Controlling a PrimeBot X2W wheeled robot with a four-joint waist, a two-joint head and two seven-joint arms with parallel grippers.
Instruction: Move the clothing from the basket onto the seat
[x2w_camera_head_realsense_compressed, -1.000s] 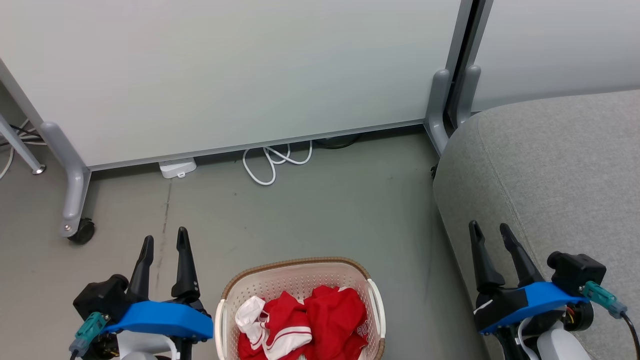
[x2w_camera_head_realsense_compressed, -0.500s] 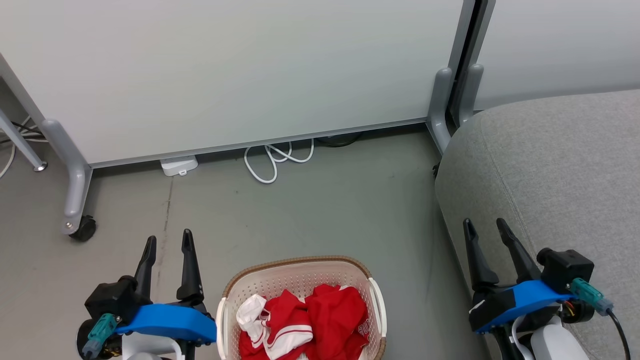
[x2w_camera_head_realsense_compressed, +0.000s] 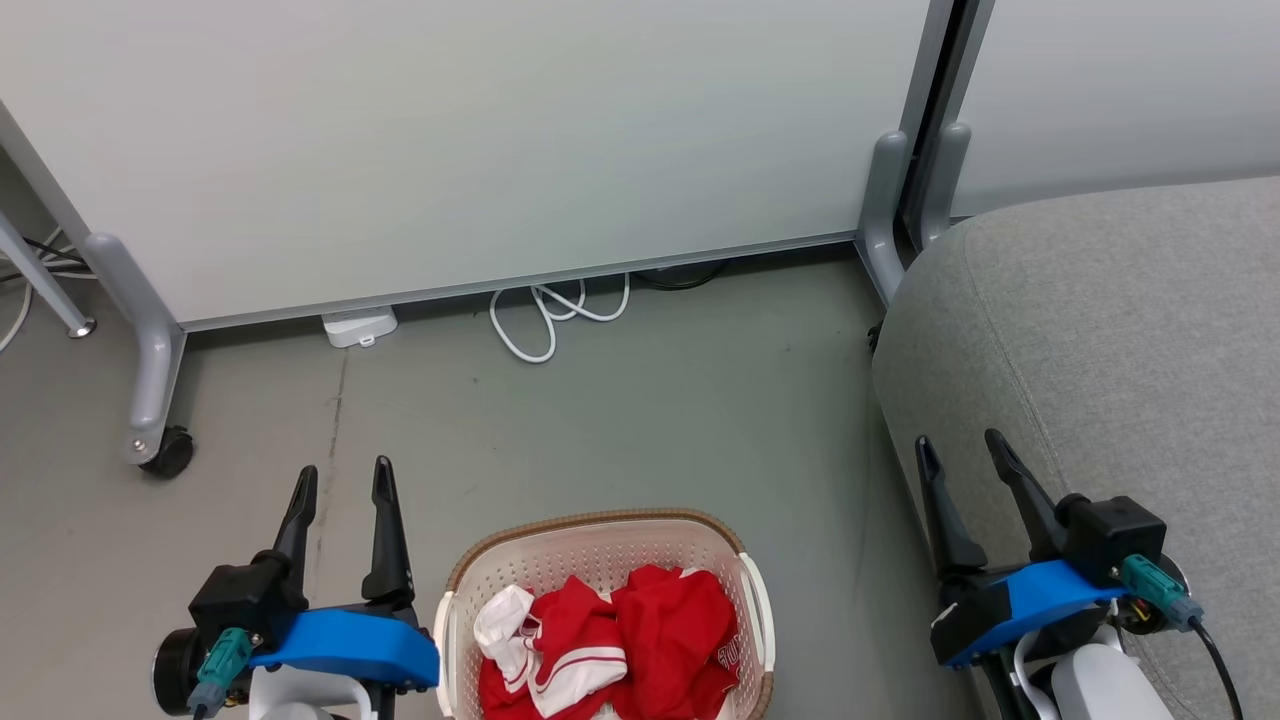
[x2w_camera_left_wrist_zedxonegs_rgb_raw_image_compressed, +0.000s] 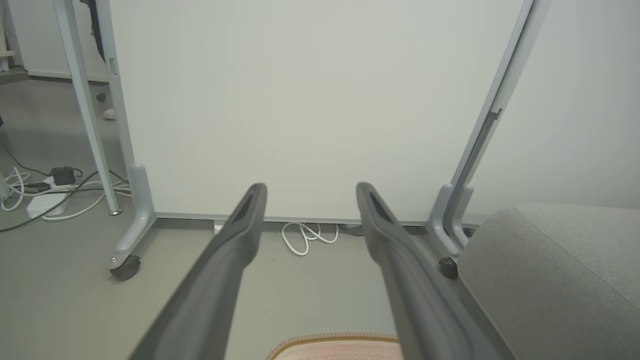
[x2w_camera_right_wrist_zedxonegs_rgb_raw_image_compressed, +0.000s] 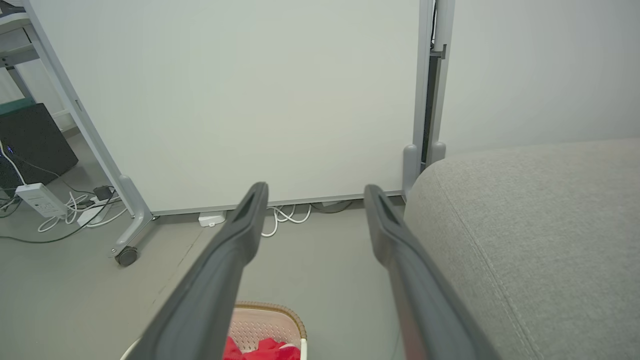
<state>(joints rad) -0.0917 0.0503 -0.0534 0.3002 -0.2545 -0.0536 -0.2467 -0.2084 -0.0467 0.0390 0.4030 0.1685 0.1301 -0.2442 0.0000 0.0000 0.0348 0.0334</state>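
Bright, even indoor light; crisp head view, soft close-ups at the wrists.
Diffuse overhead light washes the pale matte partition panel (x2w_camera_head_realsense_compressed: 500, 150) evenly. The smooth grey-green floor (x2w_camera_head_realsense_compressed: 650, 430) carries faint, soft-edged shadows, darkest under the panel and beside the light-grey fabric sofa cushion (x2w_camera_head_realsense_compressed: 1100, 330). The crumpled red clothing (x2w_camera_head_realsense_compressed: 670, 630) looks saturated, its folds shaded, inside the cream perforated plastic basket (x2w_camera_head_realsense_compressed: 600, 545). In the wrist views the long dark fingers of the left gripper (x2w_camera_left_wrist_zedxonegs_rgb_raw_image_compressed: 310, 186) and right gripper (x2w_camera_right_wrist_zedxonegs_rgb_raw_image_compressed: 315, 186) blur near the lens, and grey metal frame posts (x2w_camera_left_wrist_zedxonegs_rgb_raw_image_compressed: 86, 100) splay outward at the edges.
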